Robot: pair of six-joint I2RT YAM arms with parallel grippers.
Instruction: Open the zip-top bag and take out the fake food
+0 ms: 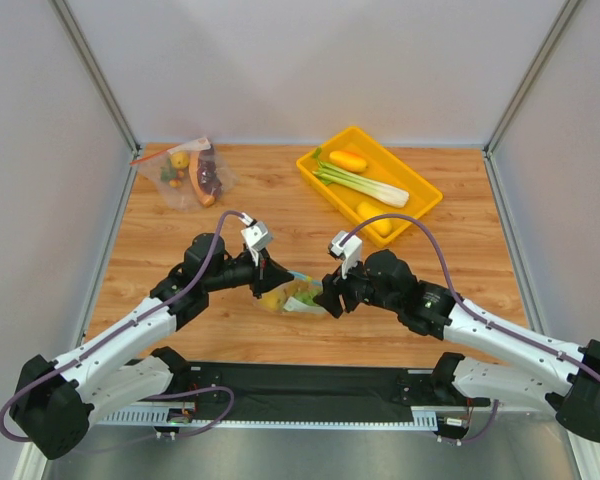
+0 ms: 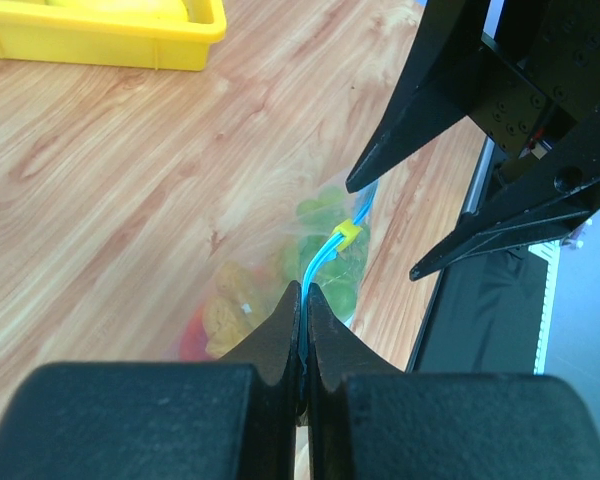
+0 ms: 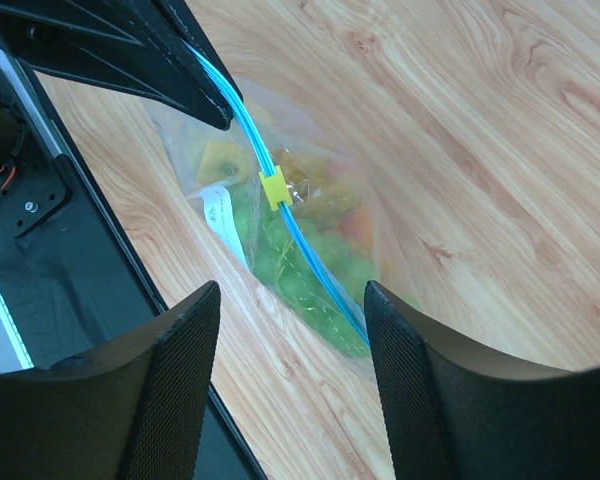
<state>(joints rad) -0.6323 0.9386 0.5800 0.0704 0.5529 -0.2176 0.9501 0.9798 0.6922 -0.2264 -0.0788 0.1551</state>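
Bag in left hand, right hand open

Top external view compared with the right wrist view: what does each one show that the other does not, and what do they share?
Only the top external view shows the yellow tray with the leek, and a second clear bag at the far left. The right wrist view shows more clearly the small yellow slider on the blue zip strip, and that the right gripper is open. Both show the zip-top bag with the fake food inside, held by the left gripper.
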